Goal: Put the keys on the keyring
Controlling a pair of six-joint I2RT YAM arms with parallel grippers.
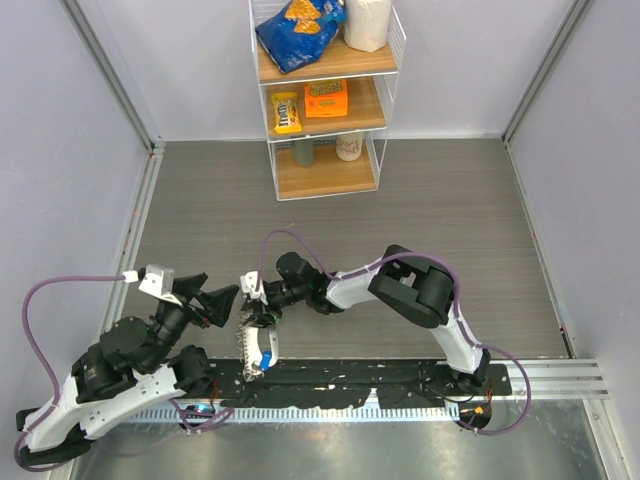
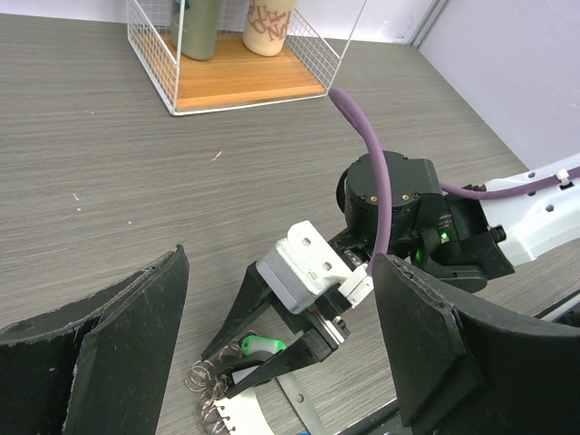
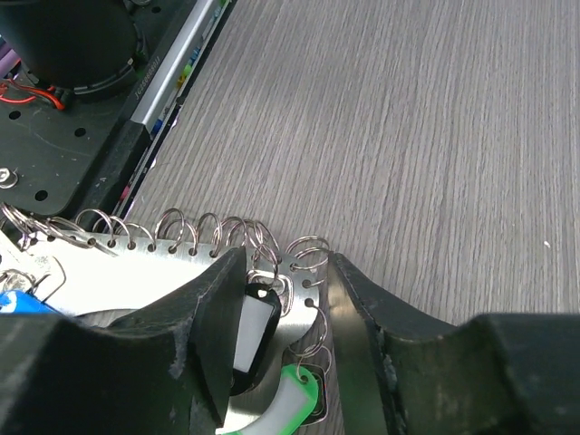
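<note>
Two right gripper (image 3: pixel 285 267) jaws stood partly apart, clamping nothing, keyring (image 3: pixel 308 252) in the gap at their tips, whitish-dark key (image 3: pixel 254 331) against one finger, green key (image 3: pixel 285 399) deeper between them, left gripper (image 1: pixel 222 298) spread wide, empty, nearby

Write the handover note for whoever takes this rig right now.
Left gripper: open, empty, hovering beside the work.
Right gripper: jaws part closed astride one end of the keyring; grip unclear.
Things: the keyring lies on the table near its front edge, with the green key, dark-white key and blue key lying at it.
Done: cannot tell if any key is threaded.
Left: check each key, thread the rest.
</note>
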